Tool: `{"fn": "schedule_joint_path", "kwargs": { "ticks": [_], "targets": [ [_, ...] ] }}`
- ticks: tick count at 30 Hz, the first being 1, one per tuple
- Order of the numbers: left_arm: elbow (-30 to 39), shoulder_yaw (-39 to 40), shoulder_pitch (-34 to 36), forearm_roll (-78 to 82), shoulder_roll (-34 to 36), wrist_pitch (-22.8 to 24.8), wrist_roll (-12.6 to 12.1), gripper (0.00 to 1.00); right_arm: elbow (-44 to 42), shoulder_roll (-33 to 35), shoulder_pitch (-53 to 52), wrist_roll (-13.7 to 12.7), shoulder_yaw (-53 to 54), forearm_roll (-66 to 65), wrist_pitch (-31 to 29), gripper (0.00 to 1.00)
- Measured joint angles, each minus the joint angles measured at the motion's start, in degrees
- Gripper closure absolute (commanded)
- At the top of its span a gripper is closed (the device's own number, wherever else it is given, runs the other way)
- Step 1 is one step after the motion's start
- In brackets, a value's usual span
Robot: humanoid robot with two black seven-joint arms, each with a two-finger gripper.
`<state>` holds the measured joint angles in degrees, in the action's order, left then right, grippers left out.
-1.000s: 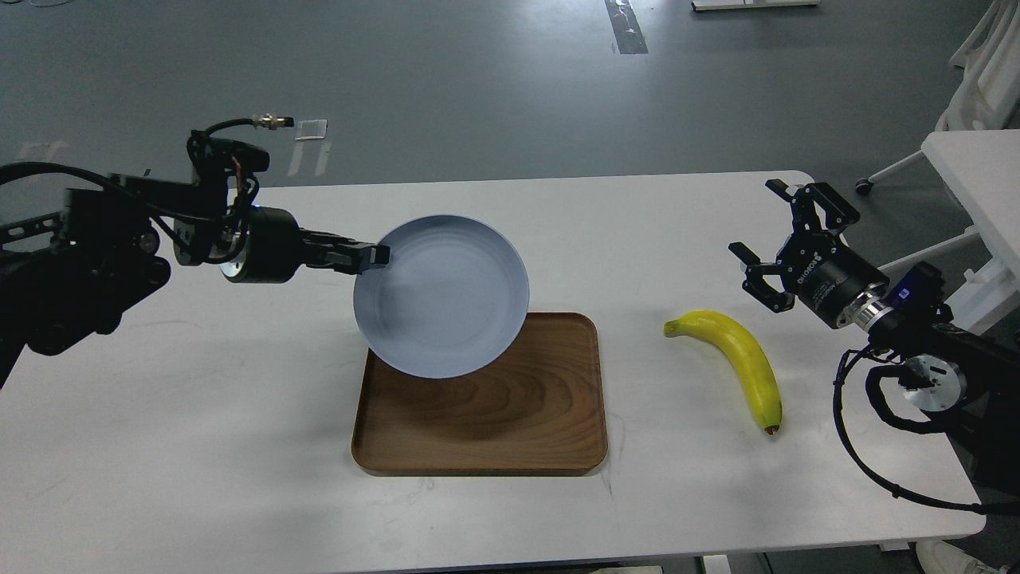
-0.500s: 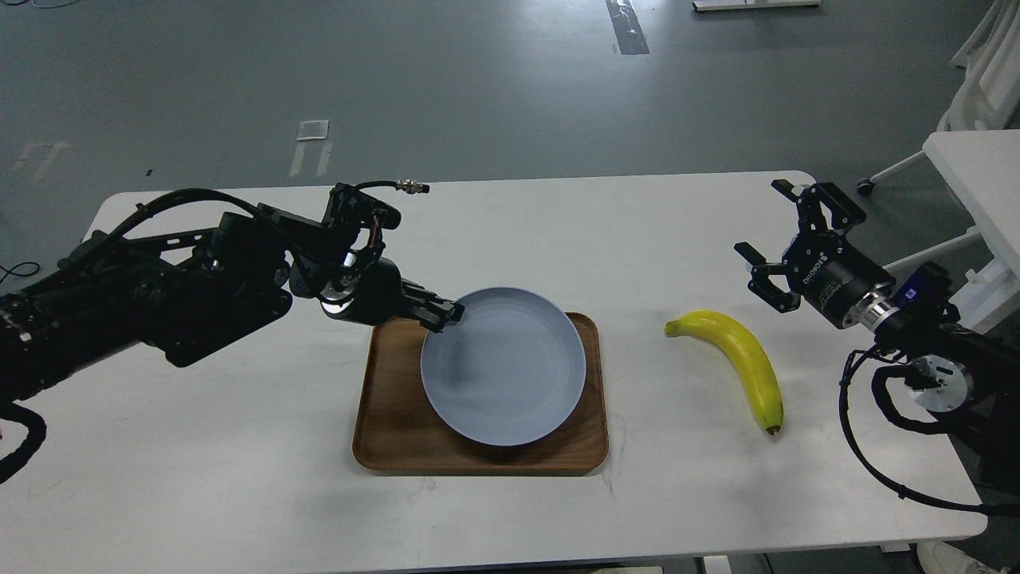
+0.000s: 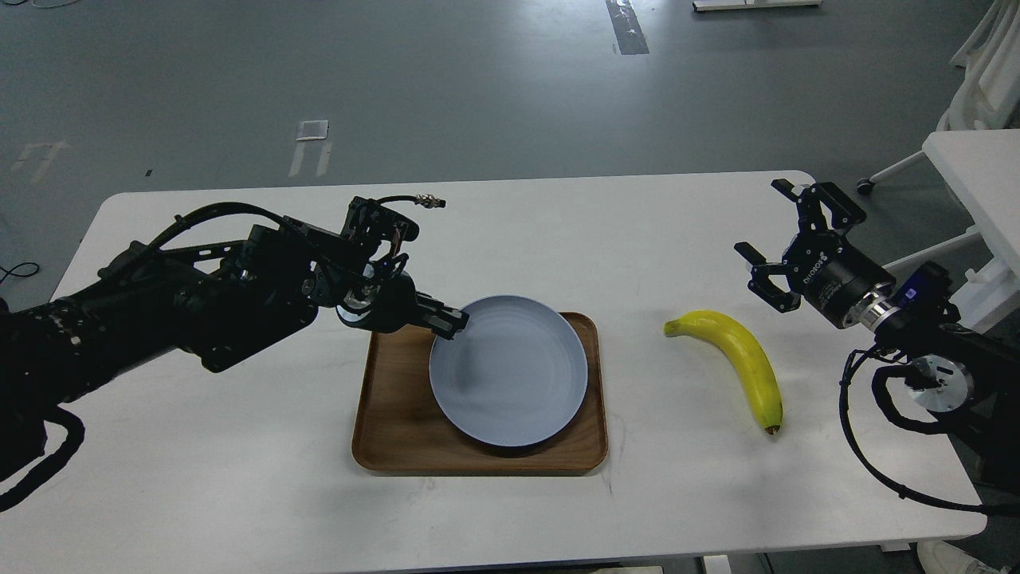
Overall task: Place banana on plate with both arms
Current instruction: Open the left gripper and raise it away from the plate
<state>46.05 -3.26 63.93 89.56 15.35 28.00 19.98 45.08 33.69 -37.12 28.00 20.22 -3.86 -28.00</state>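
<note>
My left arm (image 3: 159, 311) comes in low from the left edge, stretched across the bench (image 3: 239, 446) toward the middle. My left hand (image 3: 448, 323) is at its far end, fingers pinched on the upper-left rim of the plate (image 3: 510, 371). The plate looks slightly tipped, its near edge down in the tray and the pinched edge a bit higher, though I can't tell exactly how much of it is resting.

My right arm (image 3: 916, 343) comes in from the right side, elbow low, wrist angled up and back. My right hand (image 3: 785, 239) is up off the bench with its fingers spread wide, holding nothing. It sits near the stem end of the banana (image 3: 737, 359) but well clear of it.

The wooden tray (image 3: 390, 414) is brown with rounded corners, lying flat in the middle of the bench. The plate is inside it, toward the right half, and there's nothing on the plate.

The banana lies on the bare bench just right of the tray, curved, dark tip pointing toward me.

The bench is white with rounded corners. Behind it is a grey floor (image 3: 478, 88) with a few tape marks, plus some white furniture (image 3: 976, 171) at the far right.
</note>
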Motion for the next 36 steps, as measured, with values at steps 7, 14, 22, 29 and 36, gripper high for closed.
{"fn": "schedule_joint_path", "kwargs": {
  "ticks": [7, 14, 22, 29, 36],
  "targets": [
    [0.07, 0.11, 0.05, -0.07, -0.64, 0.00, -0.04, 1.00, 0.01, 0.09, 0.09, 0.00, 0.00, 0.00, 0.00, 0.00],
    [0.17, 0.19, 0.30, -2.36, -0.67, 0.00, 0.01, 0.13, 0.01, 0.09, 0.07, 0.00, 0.00, 0.00, 0.00, 0.00],
    [0.77, 0.67, 0.66, -5.18, -0.18, -0.01, 0.02, 0.03, 0.01, 0.12, 0.04, 0.00, 0.00, 0.00, 0.00, 0.00],
    [0.74, 3.64, 2.61, -25.88, 3.31, -0.01, 0.29, 0.02, 0.47, 0.24, -0.08, 0.00, 0.00, -0.02, 0.00, 0.00],
    [0.37, 14.64, 0.82, -60.23, 10.49, -0.03, 0.47, 0.02, 1.32, 0.66, -0.78, 0.00, -0.12, -0.68, 0.00, 0.00]
  ]
}}
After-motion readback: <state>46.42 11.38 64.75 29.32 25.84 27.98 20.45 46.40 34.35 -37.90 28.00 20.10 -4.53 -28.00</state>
